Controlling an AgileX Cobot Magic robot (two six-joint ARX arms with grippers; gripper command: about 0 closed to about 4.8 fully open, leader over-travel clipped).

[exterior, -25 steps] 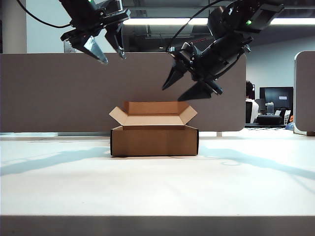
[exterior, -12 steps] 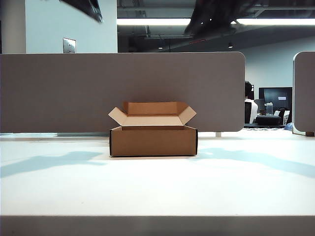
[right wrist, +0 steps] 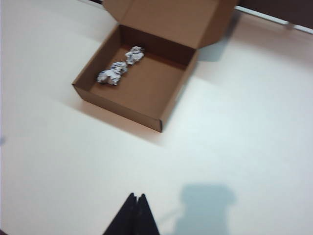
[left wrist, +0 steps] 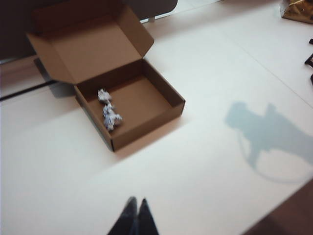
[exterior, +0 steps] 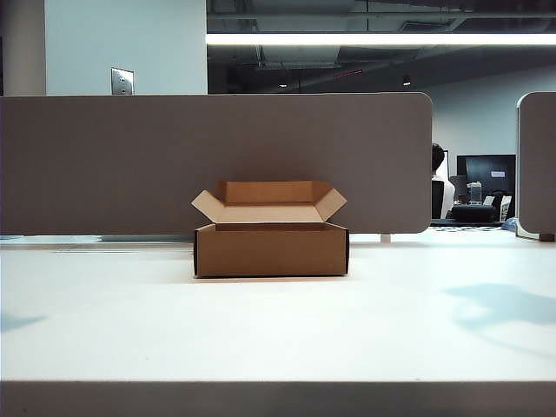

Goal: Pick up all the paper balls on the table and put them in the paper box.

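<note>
Both hands were out of the exterior view; only their wrist cameras caught them.

Left hand [left wrist: 136,211]: fingers pressed together into one dark wedge, nothing between them, well above the table [left wrist: 205,161] and well apart from the paper box [left wrist: 132,105]. Right hand [right wrist: 136,208]: same story, tips touching, holding nothing, high over bare table with the box farther out.

Exterior view, nearest first: dark grey front edge of the table [exterior: 278,330], then a wide stretch of white top with a faint bluish shadow [exterior: 499,308] on the right and a smaller one at the left edge. Past that, the paper box [exterior: 271,249] sat about mid-table, long side facing the camera, flaps open, side flaps splayed outward and the rear flap standing up. Its inside was not visible from this low angle.

Wrist views showed the inside: the paper balls [left wrist: 108,108] lay on the box floor, all three of them, close together in a short line near one side wall, next to the hinged rear flap end. In the right wrist view the paper balls [right wrist: 119,67] looked nearly touching; could not tell whether they actually were.

Behind the box: grey-brown divider panel [exterior: 130,161] across most of the width, a second panel [exterior: 539,165] at far right, office space beyond.
</note>
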